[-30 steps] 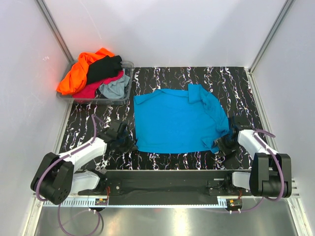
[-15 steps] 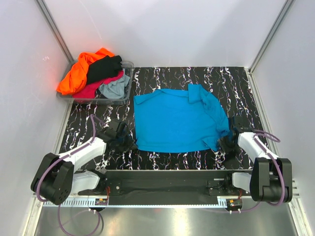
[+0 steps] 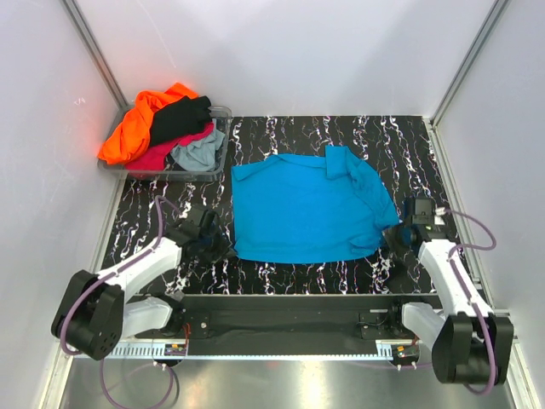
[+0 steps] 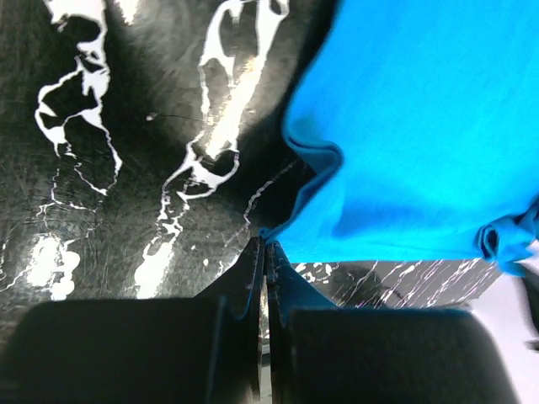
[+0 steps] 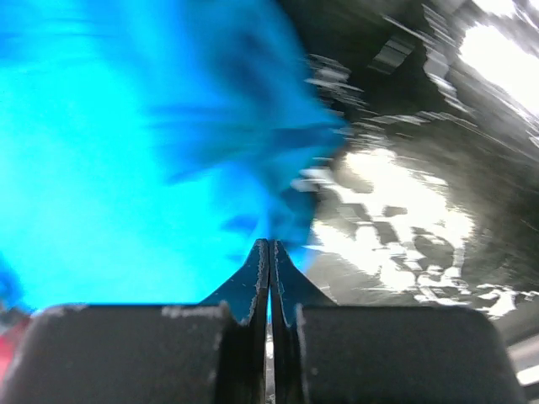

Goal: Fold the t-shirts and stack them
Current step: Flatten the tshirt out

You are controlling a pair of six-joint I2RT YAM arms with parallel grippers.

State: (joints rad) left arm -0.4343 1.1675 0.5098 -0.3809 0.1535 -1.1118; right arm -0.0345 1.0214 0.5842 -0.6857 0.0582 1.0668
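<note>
The turquoise-blue t-shirt point(image 3: 311, 209) lies spread on the black marbled table point(image 3: 409, 145), its collar end rumpled at the far right. My left gripper point(image 3: 228, 249) is shut on the shirt's near left corner point(image 4: 278, 231). My right gripper point(image 3: 394, 235) is shut on the shirt's near right corner point(image 5: 278, 223), lifted a little; that view is blurred. The orange point(image 3: 136, 123), black point(image 3: 180, 118), crimson-pink point(image 3: 162, 155) and grey point(image 3: 200, 152) t-shirts lie heaped in the bin at the far left.
The clear plastic bin point(image 3: 223, 136) stands at the table's far left corner. White walls close in the table on the left, back and right. The arm bases and a black rail point(image 3: 281, 311) run along the near edge.
My right gripper has risen and moved away from the near edge, pulling the shirt's near right corner with it. The left gripper has barely moved.
</note>
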